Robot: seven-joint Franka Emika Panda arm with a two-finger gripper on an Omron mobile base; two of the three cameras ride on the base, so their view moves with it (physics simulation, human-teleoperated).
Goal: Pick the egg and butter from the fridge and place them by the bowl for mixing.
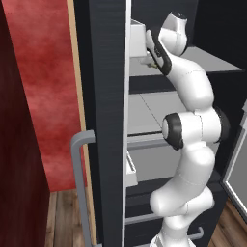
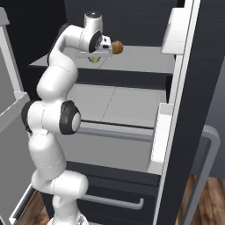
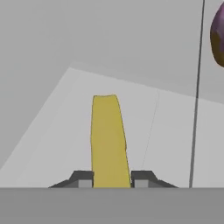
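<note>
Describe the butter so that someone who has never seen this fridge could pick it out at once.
Start at the tall black fridge with its doors open and go to its upper grey shelf, where the white arm reaches in. The butter lies there, between the tips of the gripper, which has shut on it. It is a thin yellow stick, unlike the rounded pinkish egg beside it.

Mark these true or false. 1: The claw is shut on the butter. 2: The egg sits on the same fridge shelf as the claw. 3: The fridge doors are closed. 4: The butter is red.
1. True: the claw has its tips tight against both sides of the butter.
2. True: the egg rests on the upper shelf just beside the claw.
3. False: the fridge stands open, its shelves exposed.
4. False: the butter is yellow.
</note>
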